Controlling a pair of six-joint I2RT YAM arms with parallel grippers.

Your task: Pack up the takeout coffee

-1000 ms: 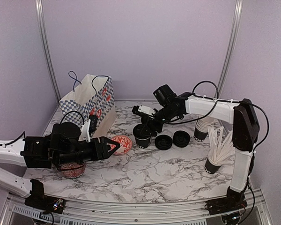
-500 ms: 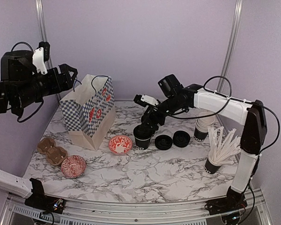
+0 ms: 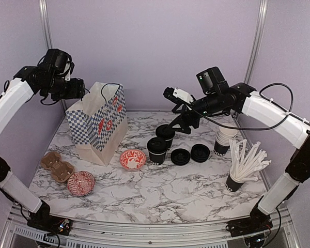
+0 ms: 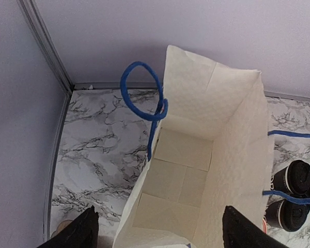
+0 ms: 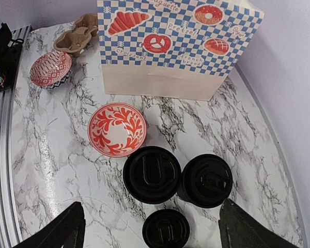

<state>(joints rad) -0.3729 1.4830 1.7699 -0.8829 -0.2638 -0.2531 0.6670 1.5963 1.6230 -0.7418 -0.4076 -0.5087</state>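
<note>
Two takeout coffee cups, black with black lids, stand side by side on the marble table: the nearer cup [image 3: 156, 150] [image 5: 153, 174] and the farther cup [image 3: 166, 133] [image 5: 205, 180]. Both also show in the left wrist view, past the bag's edge [image 4: 293, 178]. My right gripper [image 3: 183, 125] [image 5: 151, 217] is open and empty, hovering above the two cups. The blue-checked paper bag [image 3: 98, 124] [image 5: 175, 46] stands open at the left, and its inside [image 4: 191, 170] holds nothing. My left gripper [image 3: 76, 89] [image 4: 163, 232] is open and empty above the bag's mouth.
Two loose black lids [image 3: 180, 156] [image 3: 200, 152] lie right of the cups. A red patterned bowl [image 3: 133, 159] sits by the bag, another [image 3: 81, 183] at front left beside a cardboard cup carrier [image 3: 57, 166]. A straw-filled cup [image 3: 236, 182] and stacked cups [image 3: 225, 139] stand at right.
My left arm has swung up to above the bag's mouth. My right gripper has lifted up and to the right, off the cups.
</note>
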